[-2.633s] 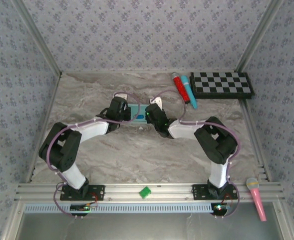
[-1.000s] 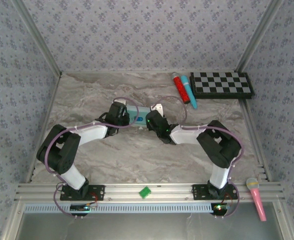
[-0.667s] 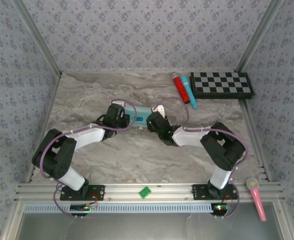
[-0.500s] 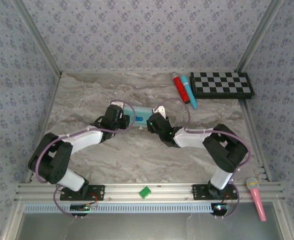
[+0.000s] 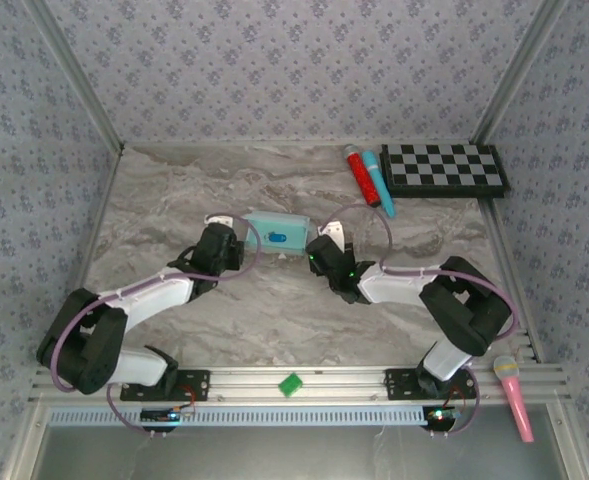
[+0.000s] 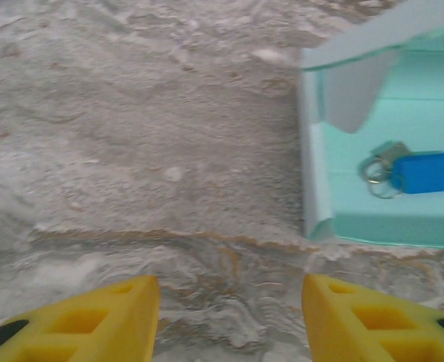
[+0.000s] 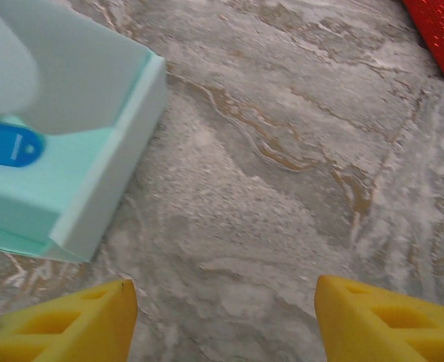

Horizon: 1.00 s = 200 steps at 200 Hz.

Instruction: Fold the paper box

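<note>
Paper box [image 5: 274,232] on desk [image 5: 174,190], centre, long axis 9–3 o'clock. Left fingers [image 6: 93,320] spread, empty; box at 1 o'clock. Right fingers [image 7: 387,317] spread, empty; box at 11 o'clock. Arms about equally near, neither touching.

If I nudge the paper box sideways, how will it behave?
The paper box looks like thin card, so its walls probably flex and it likely slides easily. The blue key tag inside may shift.

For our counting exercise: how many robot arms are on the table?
2. The left arm reaches from the near-left toward the paper box; the right arm reaches from the near-right. None seems hidden.
</note>
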Motion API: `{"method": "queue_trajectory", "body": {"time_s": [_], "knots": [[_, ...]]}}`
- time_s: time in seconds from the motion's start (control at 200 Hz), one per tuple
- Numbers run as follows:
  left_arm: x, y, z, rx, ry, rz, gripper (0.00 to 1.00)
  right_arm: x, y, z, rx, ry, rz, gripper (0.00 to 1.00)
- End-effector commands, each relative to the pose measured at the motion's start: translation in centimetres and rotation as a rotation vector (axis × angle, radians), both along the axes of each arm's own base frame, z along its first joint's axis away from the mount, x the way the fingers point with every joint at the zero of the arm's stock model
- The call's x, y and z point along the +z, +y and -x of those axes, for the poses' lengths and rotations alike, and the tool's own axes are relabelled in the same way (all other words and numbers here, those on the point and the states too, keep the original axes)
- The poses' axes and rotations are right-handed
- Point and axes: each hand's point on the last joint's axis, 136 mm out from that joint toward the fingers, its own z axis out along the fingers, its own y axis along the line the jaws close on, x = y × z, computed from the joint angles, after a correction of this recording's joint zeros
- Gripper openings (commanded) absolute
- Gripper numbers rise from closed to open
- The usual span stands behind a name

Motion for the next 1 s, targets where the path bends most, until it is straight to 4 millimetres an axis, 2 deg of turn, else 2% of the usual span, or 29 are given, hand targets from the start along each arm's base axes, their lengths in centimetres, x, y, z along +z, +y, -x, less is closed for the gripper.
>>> {"method": "queue_trajectory", "body": {"time_s": [0.0, 0.165, 0.385, 0.495, 0.655, 0.705, 0.72, 0.765, 0.86, 0.994], "knots": [[0.9, 3.2, -0.5, 0.148, -0.009, -0.037, 0.51, 0.4, -2.9, -0.1, -0.102, 0.004, 0.046, 0.66], [2.6, 5.7, -2.2, 0.242, -0.013, -0.020, 0.51, 1.3, -4.4, -1.2, -0.153, 0.043, 0.021, 0.66], [6.4, 6.3, -5.4, 0.249, -0.037, 0.093, 0.54, 4.0, -4.8, -3.5, -0.146, 0.112, -0.090, 0.65], [8.3, 4.5, -7.2, 0.150, -0.025, 0.175, 0.56, 6.1, -3.7, -4.9, -0.094, 0.139, -0.155, 0.65], [10.5, 0.2, -8.7, -0.052, 0.029, 0.268, 0.56, 8.4, -1.6, -6.3, -0.007, 0.187, -0.262, 0.65], [10.6, -1.0, -8.9, -0.099, 0.058, 0.293, 0.56, 8.6, -1.0, -6.7, 0.016, 0.204, -0.283, 0.65], [10.6, -1.2, -8.9, -0.110, 0.066, 0.300, 0.56, 9.8, -0.5, -7.3, 0.034, 0.181, -0.301, 0.65], [10.7, -2.0, -9.1, -0.140, 0.087, 0.317, 0.55, 10.3, 0.6, -7.5, 0.076, 0.188, -0.323, 0.65], [10.0, -3.5, -9.0, -0.203, 0.134, 0.339, 0.54, 10.4, 2.5, -7.8, 0.143, 0.221, -0.366, 0.65], [8.6, -5.1, -8.8, -0.263, 0.203, 0.344, 0.54, 9.9, 4.2, -8.1, 0.190, 0.262, -0.380, 0.65]]}}
